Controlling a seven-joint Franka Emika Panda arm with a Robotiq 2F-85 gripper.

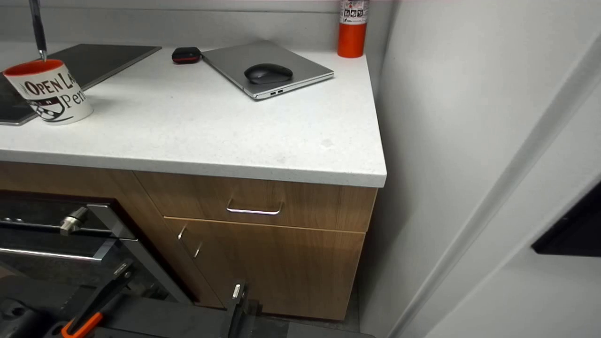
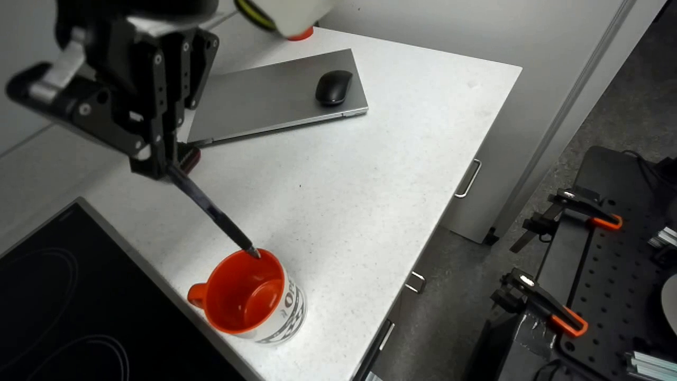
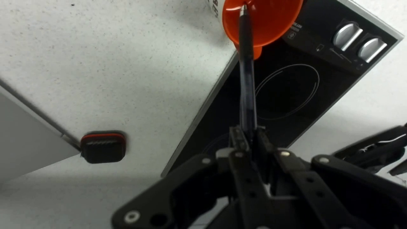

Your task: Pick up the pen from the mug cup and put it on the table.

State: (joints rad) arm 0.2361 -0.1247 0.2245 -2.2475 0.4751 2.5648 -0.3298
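Hand pinching slender pen, glossy mug

White speckled surface. Mug stands upright just beside black cooktop. Closed grey laptop lies flat; small dark case just beside its corner. Red canister stands near surface's corner.
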